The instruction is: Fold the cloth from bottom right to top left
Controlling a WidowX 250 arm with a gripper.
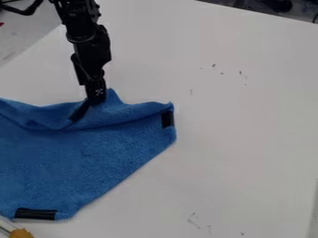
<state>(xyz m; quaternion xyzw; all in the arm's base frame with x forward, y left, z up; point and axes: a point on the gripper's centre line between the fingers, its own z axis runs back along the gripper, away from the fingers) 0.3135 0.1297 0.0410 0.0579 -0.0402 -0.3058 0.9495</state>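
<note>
The black gripper hangs down from the upper left, with its tip at the upper edge of the blue cloth. Around the tip the cloth bunches up, with a small peak just to the right of it. A raised fold runs along the cloth's upper side, from the left edge of the view to the right corner. Black patches mark the right corner and the bottom corner. The cloth's left part is cut off by the view's edge. No cloth is held.
The cloth lies on a white table with small dark marks on it. An orange-yellow object with a thin rod lies at the bottom left, close below the cloth. The table's far edge slants across the top right, with dark items beyond.
</note>
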